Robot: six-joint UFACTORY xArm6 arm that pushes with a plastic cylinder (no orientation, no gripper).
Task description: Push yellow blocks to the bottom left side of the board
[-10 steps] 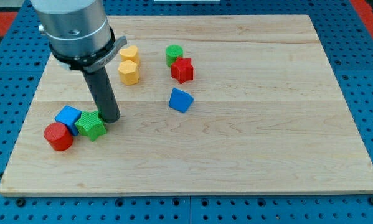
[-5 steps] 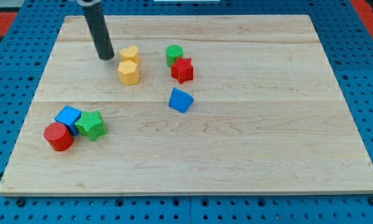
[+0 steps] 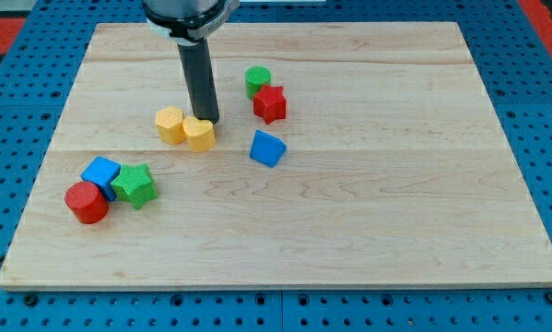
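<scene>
Two yellow blocks lie side by side left of the board's middle: a yellow hexagonal block (image 3: 170, 124) on the left and a yellow heart-shaped block (image 3: 199, 134) on the right, touching each other. My tip (image 3: 207, 121) stands just above and to the right of the heart-shaped block, touching its upper edge. The rod rises from there to the view's top.
A green cylinder (image 3: 257, 81) and a red star block (image 3: 270, 103) sit right of the rod. A blue cube (image 3: 268, 148) lies right of the yellow blocks. At the lower left a blue cube (image 3: 100, 173), a green star block (image 3: 135, 185) and a red cylinder (image 3: 86, 202) cluster together.
My tip moved from the lower-left cluster up to the top left, then came down behind the yellow blocks. Both yellow blocks have been pushed down, the hexagonal one also to the left.
</scene>
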